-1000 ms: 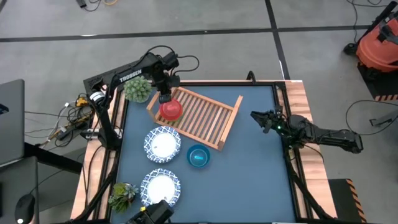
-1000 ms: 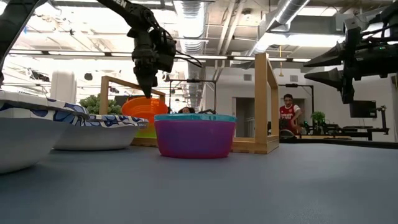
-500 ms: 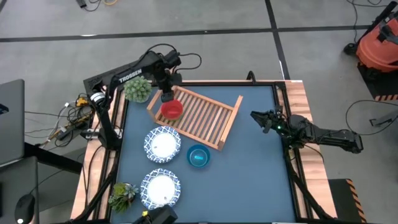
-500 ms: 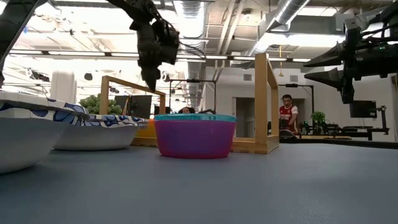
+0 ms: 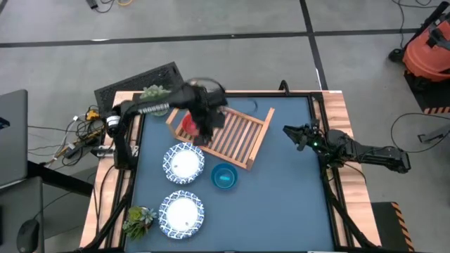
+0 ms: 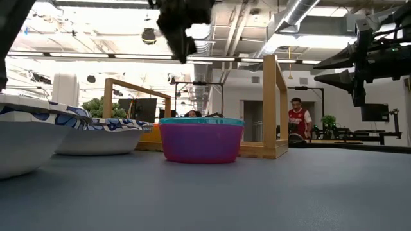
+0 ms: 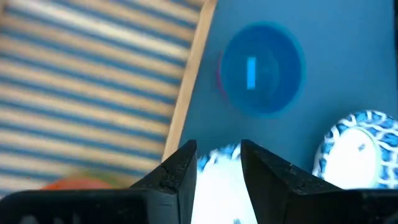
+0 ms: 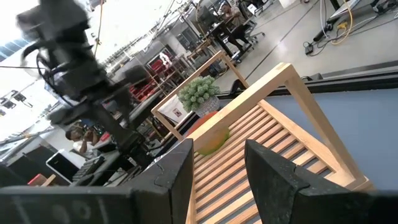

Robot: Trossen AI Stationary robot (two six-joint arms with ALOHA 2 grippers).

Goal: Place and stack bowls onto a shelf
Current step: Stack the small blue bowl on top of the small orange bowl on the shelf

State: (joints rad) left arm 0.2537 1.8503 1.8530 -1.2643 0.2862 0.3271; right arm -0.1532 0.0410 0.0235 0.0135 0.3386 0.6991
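The red bowl (image 5: 188, 123) is seen on the shelf (image 5: 239, 133), just beside the empty, parted left tool (image 5: 204, 133). Since the earlier frame, that tool has been swung off the bowl, over the slats. The right tool (image 5: 292, 133) is held open, well apart.

the left end effector (image 5: 204, 130) hangs over the near-left part of the wooden shelf (image 5: 235, 132). the red bowl (image 5: 186, 121) sits on the shelf just beside it, half hidden by the arm. a patterned white bowl (image 5: 184, 162) and the teal bowl (image 5: 223, 176) lie on the blue worktop (image 5: 281, 197) near it. the right end effector (image 5: 290, 133) waits well apart.
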